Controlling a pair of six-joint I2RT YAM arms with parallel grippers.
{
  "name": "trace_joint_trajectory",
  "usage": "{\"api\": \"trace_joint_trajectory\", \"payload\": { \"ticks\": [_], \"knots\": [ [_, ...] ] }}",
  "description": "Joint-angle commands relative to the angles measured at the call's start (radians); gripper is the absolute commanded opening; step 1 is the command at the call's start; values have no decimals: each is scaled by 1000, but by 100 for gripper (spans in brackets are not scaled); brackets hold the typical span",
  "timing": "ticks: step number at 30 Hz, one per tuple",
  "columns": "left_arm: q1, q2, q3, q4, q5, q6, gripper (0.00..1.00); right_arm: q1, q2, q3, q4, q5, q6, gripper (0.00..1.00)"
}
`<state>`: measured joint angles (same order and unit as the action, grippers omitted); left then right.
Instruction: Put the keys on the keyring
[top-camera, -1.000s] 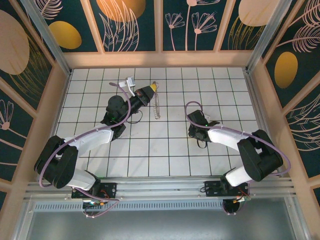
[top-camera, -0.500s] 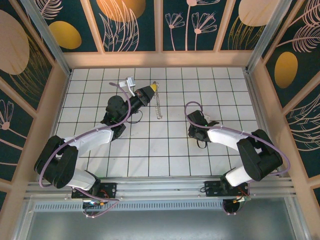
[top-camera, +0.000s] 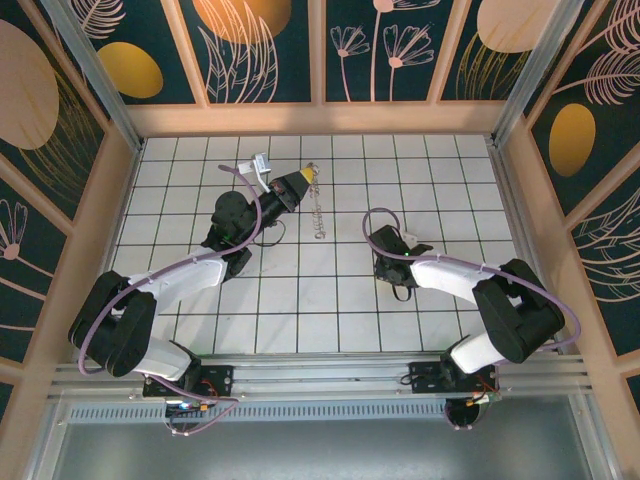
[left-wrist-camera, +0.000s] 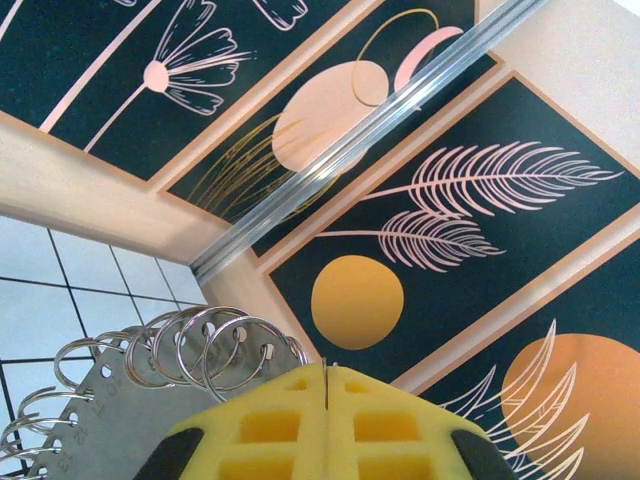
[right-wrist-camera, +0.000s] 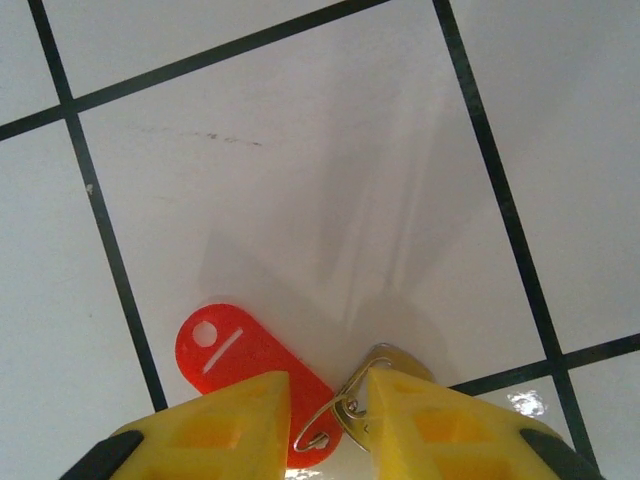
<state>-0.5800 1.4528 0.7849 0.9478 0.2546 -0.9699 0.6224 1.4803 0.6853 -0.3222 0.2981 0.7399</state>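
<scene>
Key pickup, before threading.
Right gripper (right-wrist-camera: 328, 388) nearly closed astride key (right-wrist-camera: 235, 350), flat on tile right of keyring (left-wrist-camera: 200, 345); hold unclear. Left gripper (left-wrist-camera: 327, 375) clamped on keyring. Next: lift key to keyring.

The top external camera is looking steeply down from above and behind the arm bases (top-camera: 190, 380), taking in the whole tiled table (top-camera: 330, 300) and the patterned walls (top-camera: 260, 50). The left wrist camera is tilting upward — sharing those walls and the keyring (left-wrist-camera: 120, 420), seen close. The right wrist camera is hovering just over one tile, facing down
</scene>
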Motion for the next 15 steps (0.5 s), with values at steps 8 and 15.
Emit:
{"api": "trace_joint_trajectory", "payload": {
  "ticks": [8, 15],
  "knots": [
    [-4, 4, 2, 94, 20, -9, 0, 14, 6, 30, -43, 33, 5, 14],
    [-4, 4, 0, 105, 21, -10, 0, 17, -10, 30, -47, 29, 3, 0]
  ]
}}
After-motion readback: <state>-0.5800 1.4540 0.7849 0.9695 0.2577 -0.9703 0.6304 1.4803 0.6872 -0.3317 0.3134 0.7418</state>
